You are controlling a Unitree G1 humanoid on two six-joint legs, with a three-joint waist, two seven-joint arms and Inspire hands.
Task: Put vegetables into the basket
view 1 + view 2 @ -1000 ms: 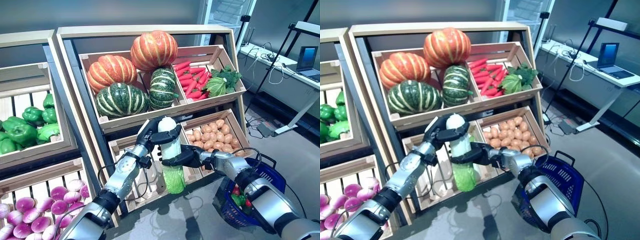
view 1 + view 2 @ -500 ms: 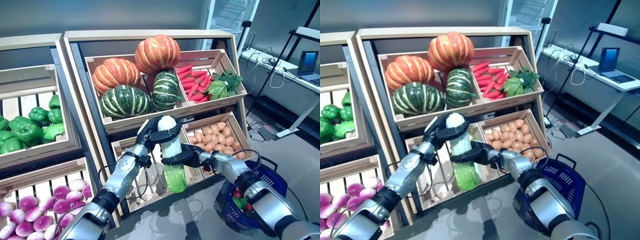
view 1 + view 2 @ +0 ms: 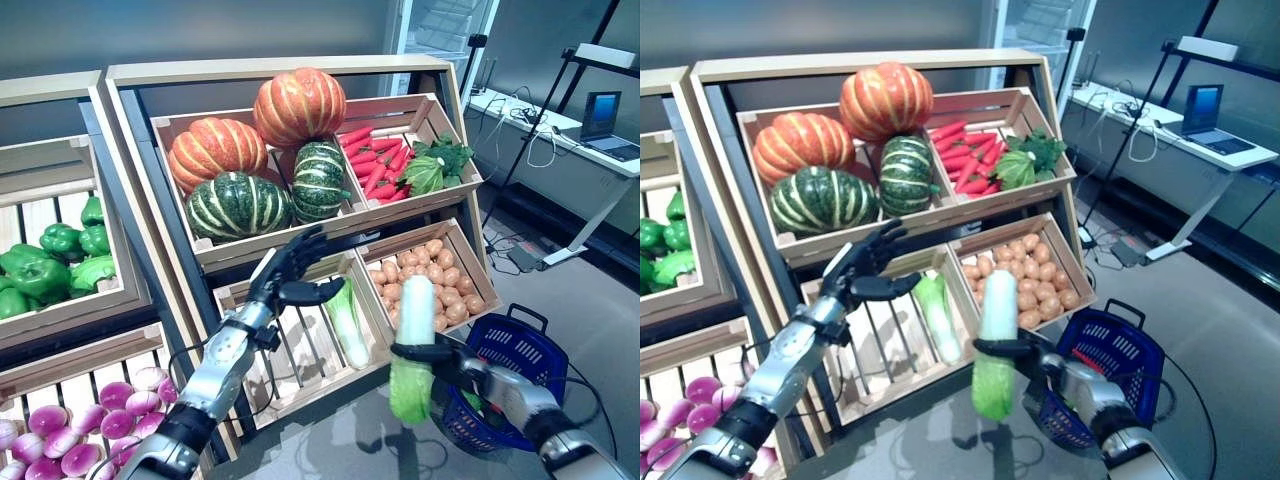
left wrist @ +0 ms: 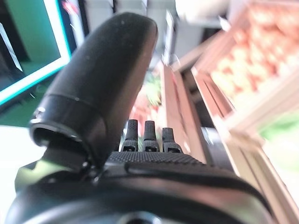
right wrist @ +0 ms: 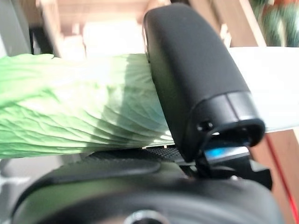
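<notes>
While right hand (image 3: 452,357) grips upright cabbage (image 3: 414,345), left hand (image 3: 288,277) raised, fingers spread, empty

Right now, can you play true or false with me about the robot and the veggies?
1. The right hand is holding a cabbage. True.
2. The left hand is gripping a pumpkin. False: it is open and empty, in front of the shelf.
3. The cabbage is already inside the blue basket. False: it is held upright in the air beside the basket.
4. Another cabbage lies in the slatted crate on the lower shelf. True.
5. The potatoes are in a crate below the carrots. True.
</notes>
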